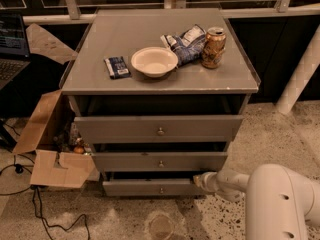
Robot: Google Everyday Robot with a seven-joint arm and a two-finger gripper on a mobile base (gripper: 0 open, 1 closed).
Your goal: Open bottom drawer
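Observation:
The bottom drawer [145, 188] is the narrowest grey front of three, low on the grey cabinet, with a tiny round knob [161, 190] at its centre. It stands pulled out a little, with a dark gap above its front. My gripper [200, 180] is at the end of the white arm [280, 199] that reaches in from the lower right. It sits at the right end of the bottom drawer's front, near its top edge. The mid-sized drawer [160, 160] and the tall top drawer [158, 129] are above it, each slightly out.
On the cabinet top [100, 39] lie a white bowl [154, 61], a can [213, 47], a crumpled chip bag [186, 43] and a small dark packet [116, 66]. An open cardboard box [50, 144] and cables [45, 211] are on the floor to the left. A white post [300, 74] stands at the right.

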